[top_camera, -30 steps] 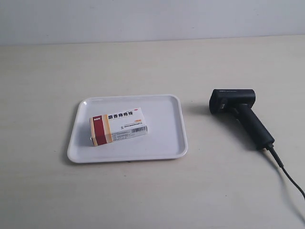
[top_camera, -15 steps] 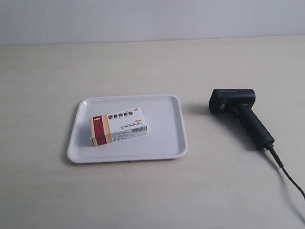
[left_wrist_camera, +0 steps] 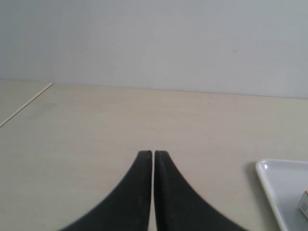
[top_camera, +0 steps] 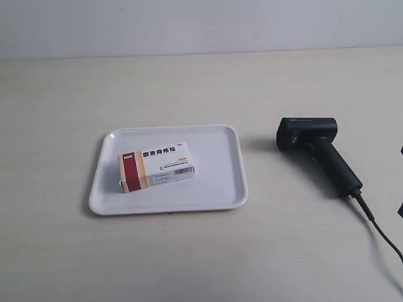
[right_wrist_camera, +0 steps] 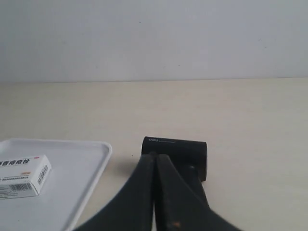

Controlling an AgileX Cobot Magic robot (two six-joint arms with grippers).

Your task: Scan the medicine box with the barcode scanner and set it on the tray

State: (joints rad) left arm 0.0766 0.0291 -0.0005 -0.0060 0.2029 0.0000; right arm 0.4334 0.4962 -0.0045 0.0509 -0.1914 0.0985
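Note:
The medicine box (top_camera: 156,166) lies flat inside the white tray (top_camera: 220,189), red band toward the tray's left side, barcode on its near side. To the right of the tray the black barcode scanner (top_camera: 318,151) lies on the table, and its cable (top_camera: 381,229) trails to the lower right. My left gripper (left_wrist_camera: 153,153) is shut on nothing above bare table, with the tray's corner (left_wrist_camera: 269,175) off to one side. My right gripper (right_wrist_camera: 155,155) is shut and empty just short of the scanner's head (right_wrist_camera: 178,147). The tray (right_wrist_camera: 91,159) and box (right_wrist_camera: 24,174) also show there.
The pale wooden table (top_camera: 189,88) runs back to a white wall (top_camera: 189,25). Two small dark bits of the arm at the exterior view's right (top_camera: 401,211) show at that edge. A thin light strip (left_wrist_camera: 26,103) lies on the table in the left wrist view.
Dark bits of an arm have come into the exterior view at its right edge. The box, tray and scanner have not moved.

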